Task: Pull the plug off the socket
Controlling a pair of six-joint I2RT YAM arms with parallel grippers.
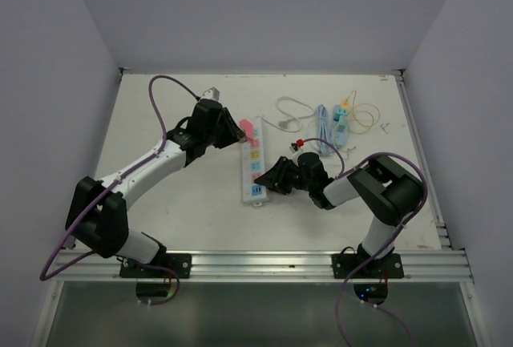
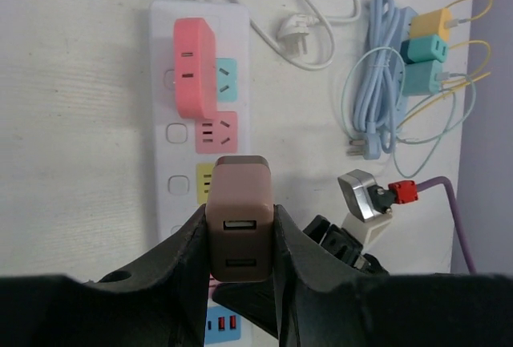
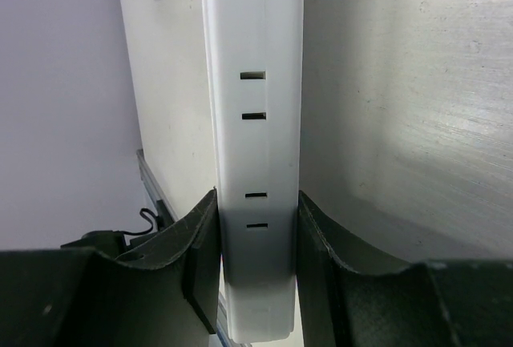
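Plug (image 2: 239,223), brown and blocky, is partly hidden in the top view by the left gripper (image 1: 230,132), which hangs over the far half of the strip (image 1: 251,172). The right gripper (image 1: 269,180) sits at the strip's near end. The strip lies lengthwise on the table (image 1: 176,123), with a pink plug (image 1: 248,127) at its far end.

The left wrist view shows what the top view partly hides: the left gripper is closed on the brown plug, one finger on each side. The plug is held in the air near the pink plug. Its prongs are clear of the socket. Spare cables (image 2: 377,82) lie beside the strip.

The right wrist view alone shows the hold-down: the right gripper is clamped narrow across the strip, both fingers touching its sides.

Judged from this, grasp and bracing are done. What is left is releasing the plug.
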